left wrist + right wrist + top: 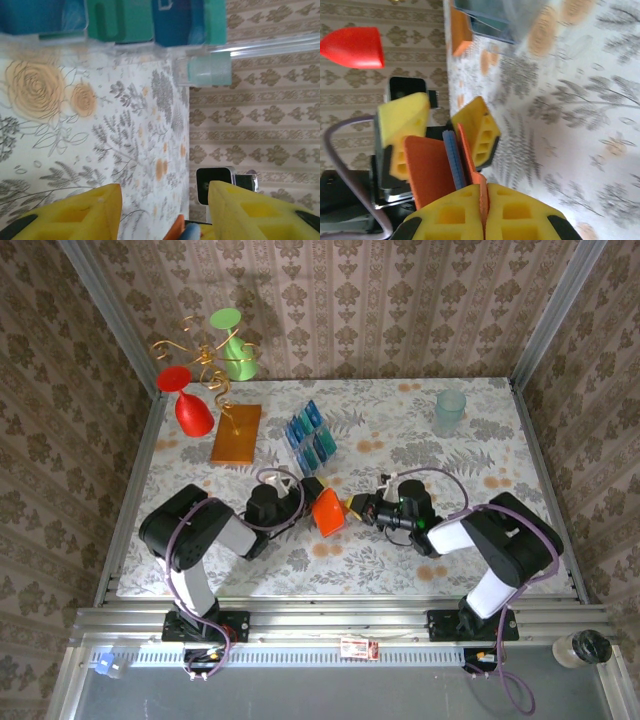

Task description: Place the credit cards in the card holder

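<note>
Right gripper (485, 194) pinches the card holder (427, 165) with 1 blue card (452, 160) inside; left gripper (164, 200) stands parted.

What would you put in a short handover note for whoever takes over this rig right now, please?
Right gripper: shut on one flap of the small orange-red folding wallet.
Left gripper: open, with one finger on either side of the wallet.
Done: one thin dark blue plastic card sits between the wallet's flaps.
Left: the other blue and teal plastic cards stand upright farther back on the table; each has yet to be fetched and slid in, probably by the left gripper while the right steadies the wallet.
</note>
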Robot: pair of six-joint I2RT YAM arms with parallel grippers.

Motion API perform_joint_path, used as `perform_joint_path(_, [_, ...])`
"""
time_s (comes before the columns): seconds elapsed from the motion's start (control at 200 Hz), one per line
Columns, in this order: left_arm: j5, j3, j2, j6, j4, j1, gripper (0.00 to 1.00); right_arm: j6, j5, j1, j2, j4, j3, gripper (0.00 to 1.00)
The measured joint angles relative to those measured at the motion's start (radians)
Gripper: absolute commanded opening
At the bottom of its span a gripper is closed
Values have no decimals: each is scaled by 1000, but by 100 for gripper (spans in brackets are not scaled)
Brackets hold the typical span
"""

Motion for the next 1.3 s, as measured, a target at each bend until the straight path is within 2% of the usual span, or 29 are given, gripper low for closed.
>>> perform_joint_path(0.185, [2, -35, 6, 48, -5, -2, 53, -10, 59, 18, 67, 50, -61, 0])
perform_joint_path(0.295, [-9, -47, -6, 95, -76, -1, 56, -10, 85, 23, 75, 52, -76, 0])
perform_joint_path(0.52, [-71, -1, -205, 266, -454, -16, 62, -10, 120, 32, 75, 63, -77, 0])
perform_joint_path(0.72, [-180, 203, -316, 469, -867, -92, 65, -10, 142, 37, 75, 63, -77, 0])
perform_joint_path(1.005, [-341, 492, -248, 700, -1302, -207, 71, -10, 163, 51, 75, 63, -77, 0])
perform_joint_path(1.165, [-410, 601, -164, 776, -1470, -246, 72, -10, 172, 54, 75, 66, -77, 0])
perform_joint_path(1.3, [-444, 634, -128, 815, -1543, -267, 74, -9, 185, 58, 75, 66, -77, 0])
